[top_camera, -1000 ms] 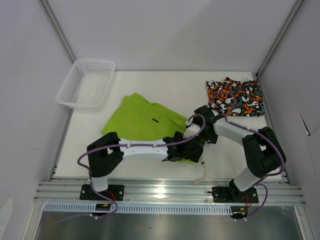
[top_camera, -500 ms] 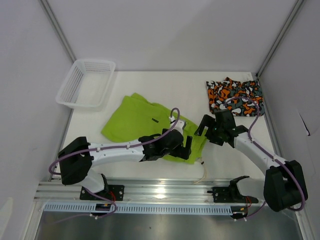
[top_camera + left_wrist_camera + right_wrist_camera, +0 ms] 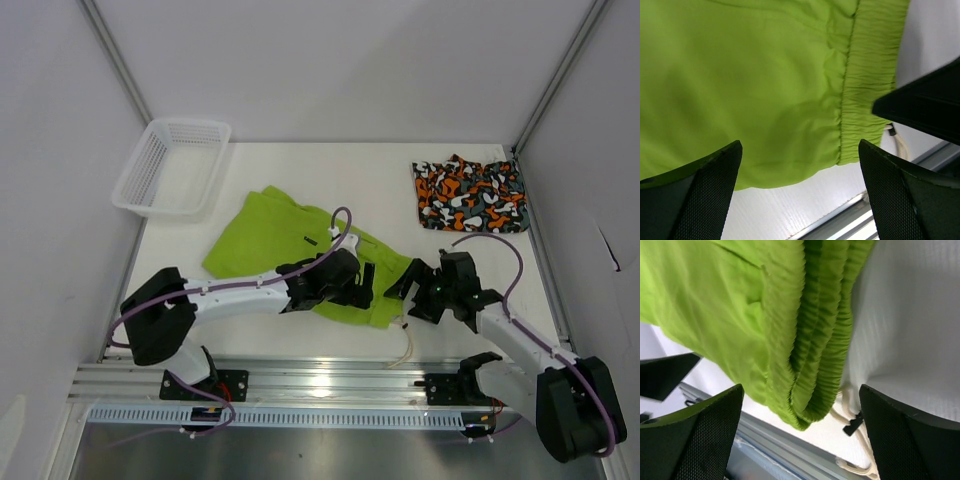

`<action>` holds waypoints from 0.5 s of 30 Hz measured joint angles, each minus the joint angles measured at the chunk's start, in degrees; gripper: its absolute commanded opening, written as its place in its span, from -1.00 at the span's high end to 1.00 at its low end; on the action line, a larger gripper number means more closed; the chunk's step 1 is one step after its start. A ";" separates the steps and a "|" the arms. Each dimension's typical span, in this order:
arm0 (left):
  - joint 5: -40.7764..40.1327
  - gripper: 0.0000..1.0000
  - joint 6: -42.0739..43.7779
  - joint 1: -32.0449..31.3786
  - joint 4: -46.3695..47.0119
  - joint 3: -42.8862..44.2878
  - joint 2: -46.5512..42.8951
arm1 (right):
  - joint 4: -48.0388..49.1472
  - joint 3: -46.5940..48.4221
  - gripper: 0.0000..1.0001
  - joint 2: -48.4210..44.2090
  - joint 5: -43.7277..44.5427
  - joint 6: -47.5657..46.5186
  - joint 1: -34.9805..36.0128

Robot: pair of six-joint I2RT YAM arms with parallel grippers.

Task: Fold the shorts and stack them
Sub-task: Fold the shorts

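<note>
The lime green shorts (image 3: 285, 245) lie spread on the white table, their waistband at the near right with a white drawstring (image 3: 404, 346) trailing off the front edge. The camo shorts (image 3: 470, 194) lie folded at the back right. My left gripper (image 3: 367, 285) is open over the green shorts' near edge, which shows in the left wrist view (image 3: 765, 90). My right gripper (image 3: 406, 294) is open beside the folded waistband (image 3: 820, 340), holding nothing.
A white mesh basket (image 3: 172, 166) stands at the back left. The metal rail (image 3: 330, 385) runs along the table's front edge. Grey walls enclose the table on both sides and at the back.
The right arm has drawn back from near the camo shorts toward the front, down to the green waistband. The left gripper has shifted slightly along the green shorts' near edge.
</note>
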 measured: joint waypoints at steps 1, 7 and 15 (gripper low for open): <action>0.02 -0.97 0.00 0.17 0.00 -0.28 0.48 | -0.02 -0.57 -0.99 -1.07 -0.24 0.33 0.00; 0.70 -0.90 -0.11 1.84 -0.50 -0.52 6.51 | 2.84 -5.18 -0.99 -8.13 -2.80 3.26 0.00; 1.90 -0.86 -1.44 2.99 -1.18 2.38 11.41 | 12.02 -8.76 -0.99 -3.41 -6.56 7.28 0.00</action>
